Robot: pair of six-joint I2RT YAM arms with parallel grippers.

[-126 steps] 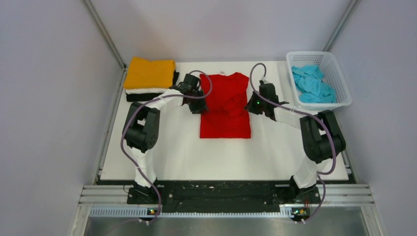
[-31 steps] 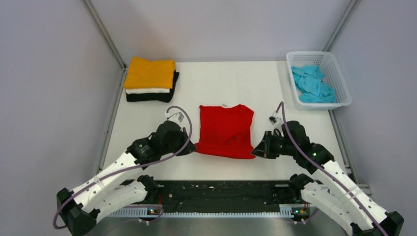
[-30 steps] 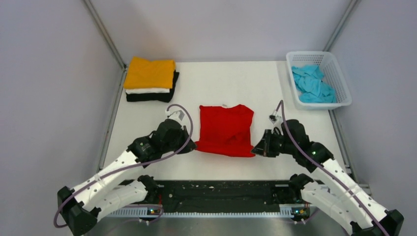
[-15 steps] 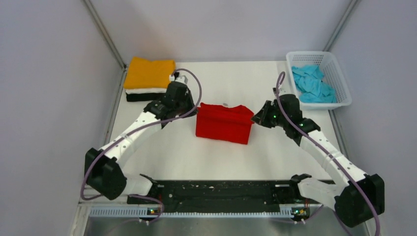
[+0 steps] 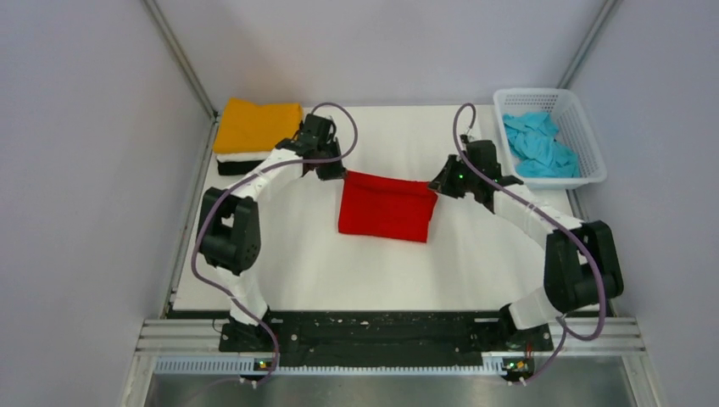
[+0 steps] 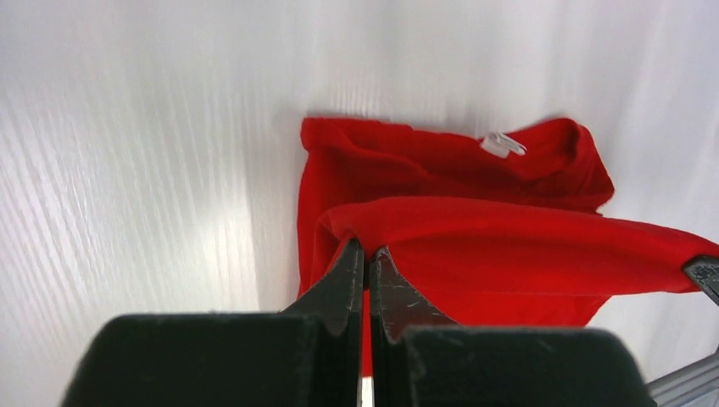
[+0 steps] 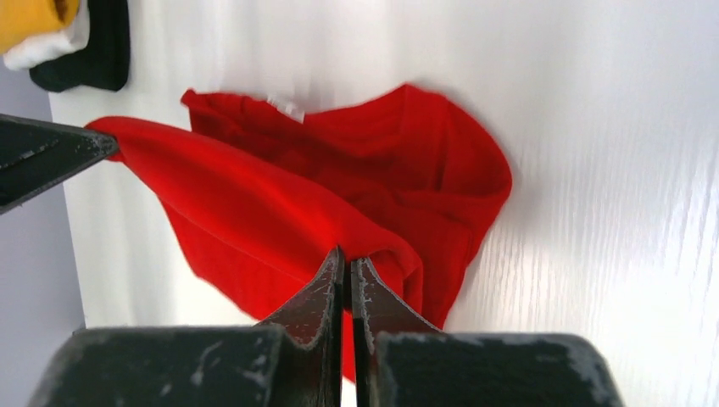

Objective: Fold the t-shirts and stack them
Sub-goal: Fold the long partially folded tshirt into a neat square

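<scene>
one soft red t-shirt (image 5: 386, 216), rectangular fold

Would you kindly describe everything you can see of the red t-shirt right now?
The red t-shirt is plain, soft, bright-red cloth, folded into a rough rectangle mid-table. One edge is raised and stretched taut between the left gripper and the right gripper, each shut on a corner. Below it lies the lower layer, wrinkled, showing the collar and a small white neck label. That layer rests on the white table.

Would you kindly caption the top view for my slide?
Left gripper and right gripper pinch the red shirt's lifted edge mid-fold, near a folded stack.
</scene>
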